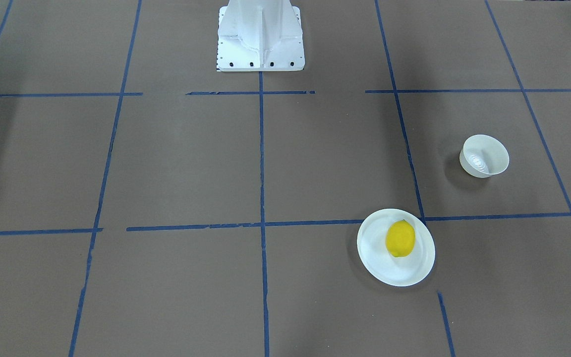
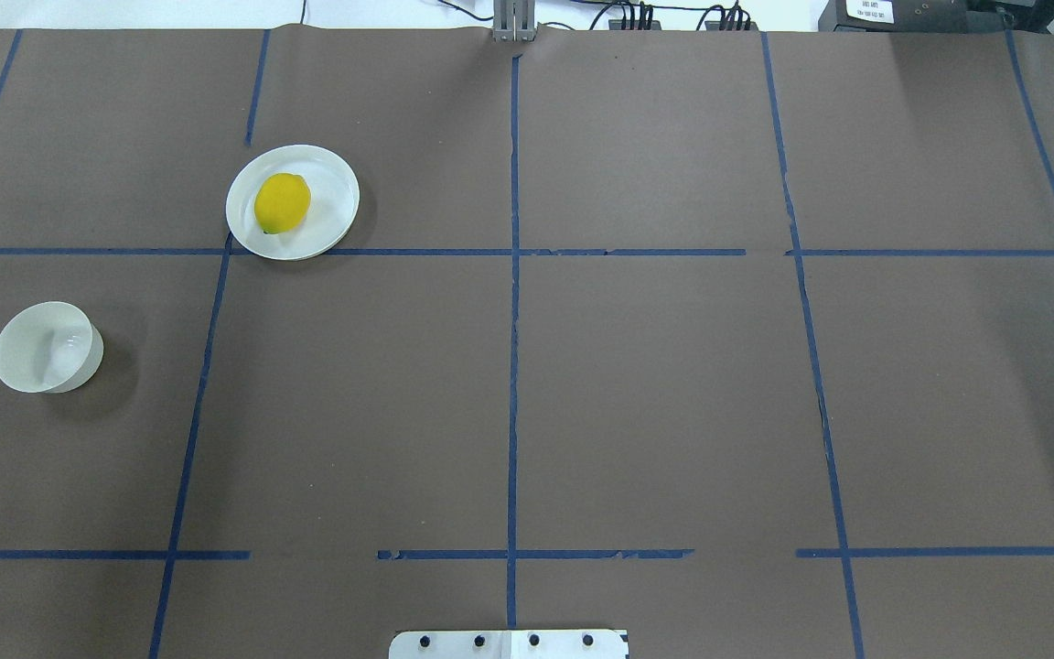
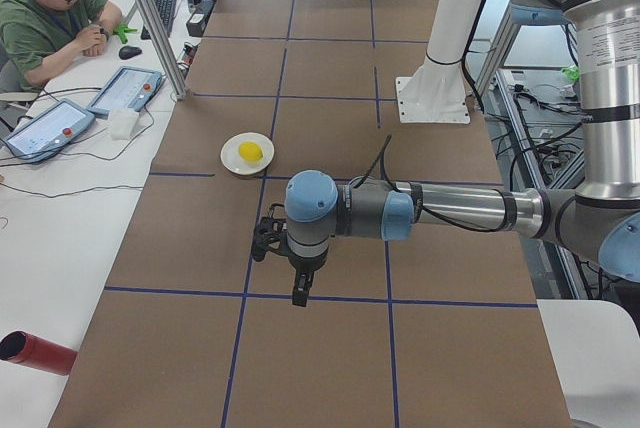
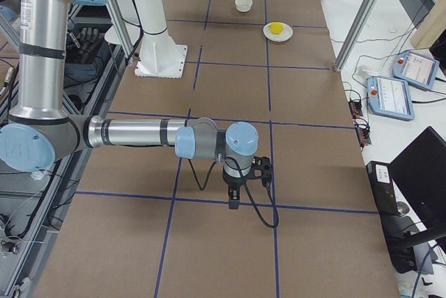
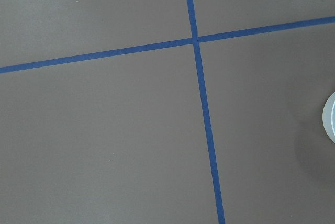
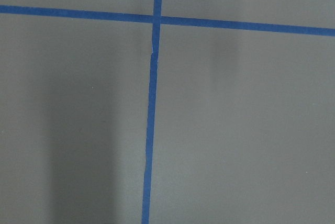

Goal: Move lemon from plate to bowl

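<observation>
Bright yellow oval lemon (image 1: 400, 239) rests on plate (image 1: 394, 273); left hand (image 3: 298, 295), right hand (image 4: 233, 202): cannot tell their spread.

Lemon (image 2: 282, 202) on plate (image 2: 331, 186), bowl (image 2: 22, 359) apart

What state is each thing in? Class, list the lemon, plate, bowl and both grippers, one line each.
lemon: lying on the plate, not gripped.
plate: flat on the table, holding the lemon.
bowl: upright, empty, apart from the plate.
left gripper: above the table, open or shut unclear.
right gripper: above the table, open or shut unclear.
</observation>
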Controlling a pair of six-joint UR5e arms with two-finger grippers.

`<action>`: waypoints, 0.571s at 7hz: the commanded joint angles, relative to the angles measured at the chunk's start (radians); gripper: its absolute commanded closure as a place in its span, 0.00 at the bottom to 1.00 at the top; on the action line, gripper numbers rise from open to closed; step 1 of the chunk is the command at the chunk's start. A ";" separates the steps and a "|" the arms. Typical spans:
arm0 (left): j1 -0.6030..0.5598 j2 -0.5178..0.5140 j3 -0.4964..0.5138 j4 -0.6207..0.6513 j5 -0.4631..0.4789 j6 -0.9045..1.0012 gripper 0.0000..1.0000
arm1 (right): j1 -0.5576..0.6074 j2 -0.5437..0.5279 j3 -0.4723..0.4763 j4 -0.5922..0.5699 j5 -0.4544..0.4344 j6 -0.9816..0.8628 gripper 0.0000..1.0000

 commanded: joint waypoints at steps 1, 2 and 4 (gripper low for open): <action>0.000 0.000 0.000 0.005 -0.001 0.000 0.00 | 0.000 0.000 0.000 0.000 0.000 -0.001 0.00; 0.001 0.002 0.002 0.008 -0.001 0.000 0.00 | 0.000 0.000 0.000 0.000 0.000 0.001 0.00; 0.003 -0.029 -0.012 -0.029 -0.001 -0.003 0.00 | 0.000 0.000 0.000 0.000 0.000 0.001 0.00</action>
